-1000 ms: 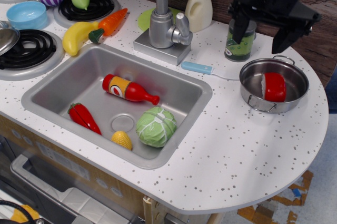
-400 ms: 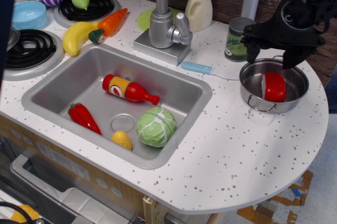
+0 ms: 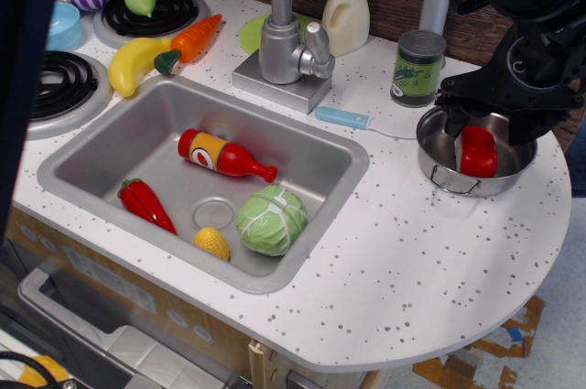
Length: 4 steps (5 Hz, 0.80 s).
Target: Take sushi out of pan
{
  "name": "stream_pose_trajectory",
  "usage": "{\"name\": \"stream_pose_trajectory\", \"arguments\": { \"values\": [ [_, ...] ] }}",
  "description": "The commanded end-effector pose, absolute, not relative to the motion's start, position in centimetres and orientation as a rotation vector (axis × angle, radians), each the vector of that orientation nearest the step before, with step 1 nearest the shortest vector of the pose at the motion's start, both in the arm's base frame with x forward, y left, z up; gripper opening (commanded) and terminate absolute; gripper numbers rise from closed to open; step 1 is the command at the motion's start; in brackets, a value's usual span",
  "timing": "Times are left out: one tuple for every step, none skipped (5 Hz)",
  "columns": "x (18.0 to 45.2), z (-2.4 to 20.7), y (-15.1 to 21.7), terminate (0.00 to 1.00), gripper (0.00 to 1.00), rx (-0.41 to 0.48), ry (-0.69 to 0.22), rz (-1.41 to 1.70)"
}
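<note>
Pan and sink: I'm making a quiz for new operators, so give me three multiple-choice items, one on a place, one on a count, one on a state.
1. Where is the sushi?
A. in the sink
B. in the pan
C. on a burner

2. How many items lie in the sink?
A. two
B. three
C. four

3. How are the gripper fingers set?
A. open, either side of the sushi
B. shut above the can
C. open over the sink

Answers:
1 B, it rests inside the steel rim.
2 C, bottle, chili, corn, cabbage.
3 A, they flank the sushi.
</note>
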<state>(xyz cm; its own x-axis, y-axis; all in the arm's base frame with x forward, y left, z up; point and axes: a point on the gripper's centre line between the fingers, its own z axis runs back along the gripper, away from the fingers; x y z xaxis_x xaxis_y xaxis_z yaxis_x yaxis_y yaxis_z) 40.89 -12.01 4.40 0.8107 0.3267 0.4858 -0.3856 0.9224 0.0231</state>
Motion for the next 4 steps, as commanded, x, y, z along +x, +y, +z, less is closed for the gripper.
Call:
{"name": "stream_pose_trajectory", "arguments": {
  "values": [
    [40.5,4.9,-11.8,0.00,1.00,0.116,-0.537,0.422],
    [40.2,4.3,-11.3,0.00,1.00,0.086,-0.546,0.451],
    [40.1,3.7,-11.1,0.00,1.00,0.060,-0.550,0.482],
    [40.1,3.4,-11.1,0.00,0.00,0.059,-0.537,0.520]
  ]
}}
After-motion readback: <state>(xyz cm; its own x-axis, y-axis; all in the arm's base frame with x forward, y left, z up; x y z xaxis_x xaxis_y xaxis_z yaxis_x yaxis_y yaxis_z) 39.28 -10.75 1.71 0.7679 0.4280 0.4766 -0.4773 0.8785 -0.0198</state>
